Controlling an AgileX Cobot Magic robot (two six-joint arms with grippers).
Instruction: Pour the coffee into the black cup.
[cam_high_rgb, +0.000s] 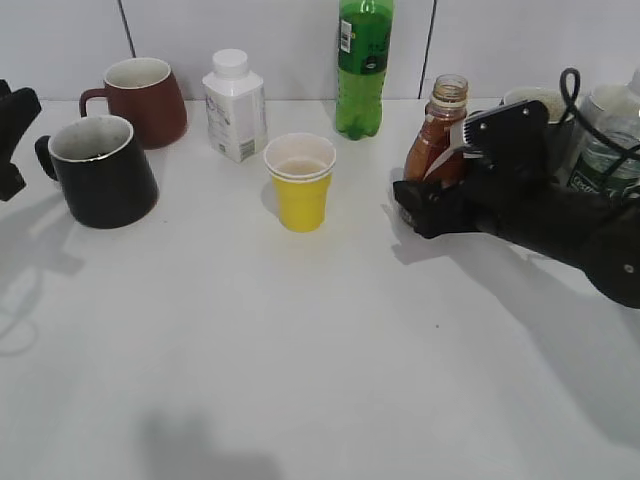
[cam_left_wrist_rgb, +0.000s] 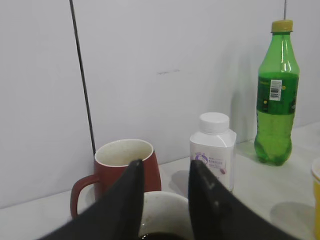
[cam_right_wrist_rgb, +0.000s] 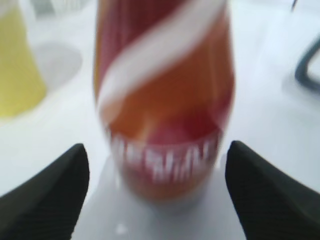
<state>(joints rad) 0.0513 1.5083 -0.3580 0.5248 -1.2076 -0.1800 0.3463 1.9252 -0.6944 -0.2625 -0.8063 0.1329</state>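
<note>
The coffee bottle (cam_high_rgb: 440, 135) stands upright and uncapped on the white table at the right, orange-brown label with a white swoosh. My right gripper (cam_high_rgb: 412, 205) is open at its base. In the right wrist view the blurred bottle (cam_right_wrist_rgb: 165, 100) fills the middle, with a gap between it and each finger of the gripper (cam_right_wrist_rgb: 156, 150). The black cup (cam_high_rgb: 100, 175) stands at the far left, white inside, with dark liquid low in it (cam_left_wrist_rgb: 165, 210). My left gripper (cam_high_rgb: 8, 140) hovers just left of its handle, fingers apart (cam_left_wrist_rgb: 166, 164) with the cup's white rim visible between them; the handle is hidden in that view.
A maroon mug (cam_high_rgb: 145, 100), a white bottle (cam_high_rgb: 235, 105) and a green soda bottle (cam_high_rgb: 365, 65) line the back wall. A yellow paper cup (cam_high_rgb: 300, 180) stands mid-table. A pale mug (cam_high_rgb: 535, 100) and clear bottles (cam_high_rgb: 600, 150) crowd the back right behind my right arm.
</note>
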